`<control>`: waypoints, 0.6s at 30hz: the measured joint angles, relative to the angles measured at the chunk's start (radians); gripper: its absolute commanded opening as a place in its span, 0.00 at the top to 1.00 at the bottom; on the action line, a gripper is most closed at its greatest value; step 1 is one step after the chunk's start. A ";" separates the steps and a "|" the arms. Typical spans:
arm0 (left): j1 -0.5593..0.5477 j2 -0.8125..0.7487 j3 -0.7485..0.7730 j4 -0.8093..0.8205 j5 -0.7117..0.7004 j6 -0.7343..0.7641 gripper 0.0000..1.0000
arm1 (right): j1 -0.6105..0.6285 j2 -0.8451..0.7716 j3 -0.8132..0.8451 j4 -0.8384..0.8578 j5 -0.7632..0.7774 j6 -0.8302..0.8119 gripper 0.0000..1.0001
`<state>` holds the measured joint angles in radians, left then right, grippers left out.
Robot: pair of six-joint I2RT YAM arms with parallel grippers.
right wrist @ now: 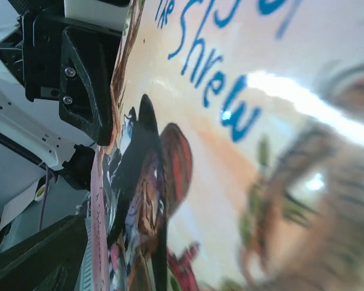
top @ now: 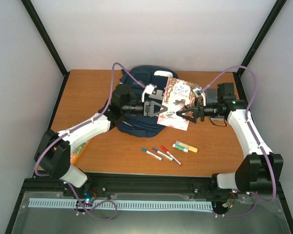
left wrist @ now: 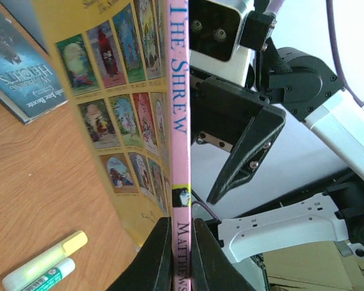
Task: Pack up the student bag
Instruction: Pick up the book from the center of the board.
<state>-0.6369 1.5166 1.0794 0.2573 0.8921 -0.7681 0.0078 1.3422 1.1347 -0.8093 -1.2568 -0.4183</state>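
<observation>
The student bag (top: 138, 78) lies on the wooden table (top: 88, 92), beneath and to the left of the left pincer (left wrist: 181, 236). That pincer is clenched on the pink spine of the "Shrew" paperback (top: 177, 97), which is held over the bag's right side. In the left wrist view, a blue "Heights" paperback (left wrist: 18, 57) lies to the pincer's upper left and a yellow-capped stick (left wrist: 45, 262) to its lower left. The right pincer (top: 186, 115) meets the paperback's opposite edge; it is open and does not grip. Three markers (top: 161, 154) lie on the table, nearer the arm bases than both pincers.
</observation>
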 measured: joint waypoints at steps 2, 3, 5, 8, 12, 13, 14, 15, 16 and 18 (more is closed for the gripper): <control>0.000 0.000 0.000 0.021 0.005 -0.010 0.99 | 0.031 -0.001 0.004 0.018 0.008 0.020 0.11; 0.000 0.000 0.000 0.027 0.005 -0.014 0.99 | 0.040 -0.001 0.006 0.028 0.009 0.030 0.12; 0.002 0.000 0.000 0.034 0.003 -0.018 0.99 | 0.043 -0.001 0.013 0.039 0.006 0.046 0.13; 0.002 0.000 0.000 0.041 -0.002 -0.023 0.99 | 0.043 -0.001 0.028 0.043 -0.018 0.061 0.15; 0.008 0.005 0.002 0.053 -0.005 -0.027 0.99 | 0.043 -0.009 0.035 0.028 -0.070 0.062 0.16; 0.009 0.008 0.003 0.056 -0.005 -0.029 0.99 | 0.043 -0.014 0.035 0.023 -0.073 0.063 0.16; 0.011 0.011 0.005 0.058 -0.005 -0.029 0.99 | 0.042 -0.022 0.035 0.021 -0.072 0.064 0.18; 0.013 0.012 0.006 0.057 -0.007 -0.030 0.99 | 0.042 -0.029 0.035 0.019 -0.068 0.065 0.19; 0.014 0.012 0.007 0.055 -0.009 -0.029 0.99 | 0.042 -0.035 0.035 0.019 -0.063 0.067 0.20; 0.018 0.012 0.014 0.042 -0.010 -0.028 0.99 | 0.039 -0.044 0.035 0.019 -0.054 0.072 0.20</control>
<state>-0.6189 1.5284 1.0935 0.2993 0.8818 -0.7959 0.0467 1.2984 1.1702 -0.7898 -1.3109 -0.3462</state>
